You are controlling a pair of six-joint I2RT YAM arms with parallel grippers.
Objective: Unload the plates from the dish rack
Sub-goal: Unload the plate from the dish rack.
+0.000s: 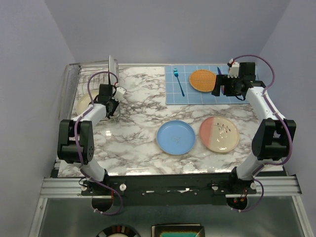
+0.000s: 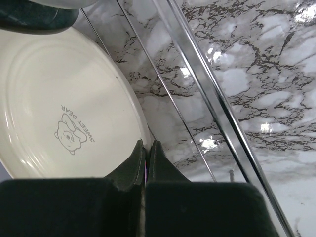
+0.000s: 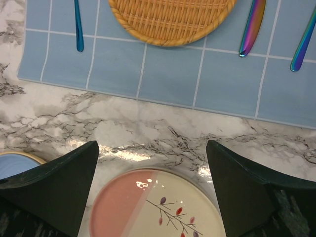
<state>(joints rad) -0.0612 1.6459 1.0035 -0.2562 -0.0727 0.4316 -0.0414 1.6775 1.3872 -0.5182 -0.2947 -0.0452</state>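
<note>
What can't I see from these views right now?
Top view: upright plate in the dish rack is edge-on, pattern unreadable.
Left wrist: cream plate cut by the frame edge; whether the shut left gripper pinches its rim is unclear.
Right wrist: pink-and-cream plate cut by the bottom edge.

Orange woven disc (image 1: 203,80) on blue grid mat (image 1: 197,98); blue fork (image 1: 178,83) alongside; marble table (image 1: 138,143).

The top camera looks down from behind both arms over the whole table (image 1: 138,103), while close wrist cameras face the cream plate (image 2: 59,98) just ahead of the left gripper (image 2: 146,148) and the pink-and-cream plate (image 3: 153,210) near the right gripper (image 3: 152,148), both also visible from above.
</note>
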